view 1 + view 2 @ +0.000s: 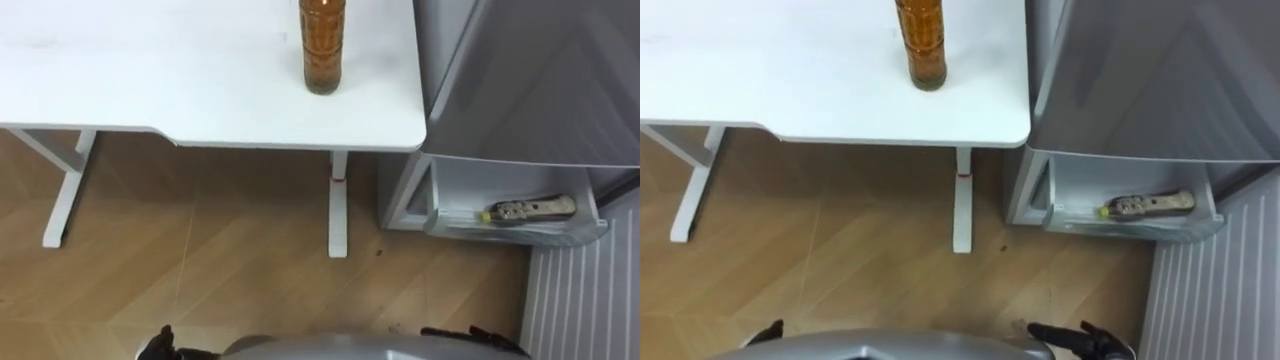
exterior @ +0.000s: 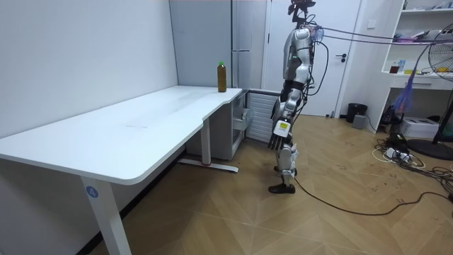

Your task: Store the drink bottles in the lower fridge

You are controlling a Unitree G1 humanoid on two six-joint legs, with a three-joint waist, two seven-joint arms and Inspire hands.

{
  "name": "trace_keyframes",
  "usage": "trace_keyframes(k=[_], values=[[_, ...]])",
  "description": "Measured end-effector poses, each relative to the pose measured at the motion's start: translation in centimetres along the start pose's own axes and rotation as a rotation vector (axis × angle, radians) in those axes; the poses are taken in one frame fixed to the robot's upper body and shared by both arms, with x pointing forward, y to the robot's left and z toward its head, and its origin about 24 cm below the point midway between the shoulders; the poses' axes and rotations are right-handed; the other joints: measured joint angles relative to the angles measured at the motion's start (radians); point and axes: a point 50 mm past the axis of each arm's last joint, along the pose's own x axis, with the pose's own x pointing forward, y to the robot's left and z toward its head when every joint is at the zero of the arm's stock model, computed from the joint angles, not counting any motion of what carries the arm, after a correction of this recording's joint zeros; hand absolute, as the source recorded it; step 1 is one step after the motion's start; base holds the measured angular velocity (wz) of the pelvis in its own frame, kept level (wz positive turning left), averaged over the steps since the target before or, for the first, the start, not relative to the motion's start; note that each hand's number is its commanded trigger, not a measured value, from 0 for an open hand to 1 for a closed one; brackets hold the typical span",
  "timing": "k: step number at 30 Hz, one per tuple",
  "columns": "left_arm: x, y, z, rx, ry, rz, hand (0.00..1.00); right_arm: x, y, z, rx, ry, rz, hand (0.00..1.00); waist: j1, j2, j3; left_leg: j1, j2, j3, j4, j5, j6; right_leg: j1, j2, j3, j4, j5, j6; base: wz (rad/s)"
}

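One table bottle (image 1: 323,45), one drawer bottle (image 1: 530,209) (lying flat)

White desk (image 2: 141,131), pale wall (image 2: 85,57), seemingly laminate floor (image 2: 340,227)

Amber bottle (image 1: 323,45) w/ green cap (image 2: 221,63) is standing on white table (image 1: 150,80); grey fridge (image 1: 540,80) beside table; floor (image 1: 200,260) under table is showing brown wood grain.

white table (image 1: 200,90), forward of left hand (image 1: 156,346) | upright bottle (image 1: 323,45) near its right edge | open drawer (image 1: 480,180), forward of right hand (image 1: 1085,340) | lying bottle (image 1: 530,209) inside
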Motion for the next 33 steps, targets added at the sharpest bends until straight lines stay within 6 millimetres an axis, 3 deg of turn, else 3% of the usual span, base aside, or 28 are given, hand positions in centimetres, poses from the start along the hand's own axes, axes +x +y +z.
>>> trace_keyframes(k=[15, 19, 28, 33], values=[[0.0, 0.1, -0.3, -0.092, 0.054, 0.057, 0.00, 0.0, 0.0, -0.2, 0.021, 0.031, -0.004, 0.00, -0.002, -0.001, 0.0001, 0.023, -0.006, -0.040, 0.009, -0.008, -0.002, 0.034, 0.004, 0.002, -0.015, 0.000, 0.000, 0.02], [0.0, 0.4, -0.2, -0.168, 0.055, 0.076, 0.00, 0.0, 0.0, -0.2, 0.018, 0.033, -0.005, 0.00, -0.002, -0.001, 0.0033, 0.033, -0.006, -0.041, 0.008, -0.011, -0.002, 0.047, 0.004, 0.002, -0.014, 0.000, 0.000, 0.00], [0.0, 0.7, -0.5, -0.526, 0.089, 0.158, 0.00, 0.0, -0.2, -0.7, 0.047, 0.055, -0.014, 0.00, 0.005, -0.002, 0.0030, 0.045, -0.014, -0.052, 0.018, -0.030, 0.005, 0.062, -0.002, 0.001, -0.015, -0.008, 0.007, -0.01], [-0.3, 2.8, 1.8, -0.822, 0.009, 0.285, 0.00, -0.2, -0.8, -1.2, 0.079, 0.071, -0.058, 0.00, 0.028, 0.005, 0.0000, 0.060, -0.015, -0.059, 0.007, -0.030, 0.004, 0.065, 0.000, 0.000, -0.011, -0.008, 0.007, -0.01]])
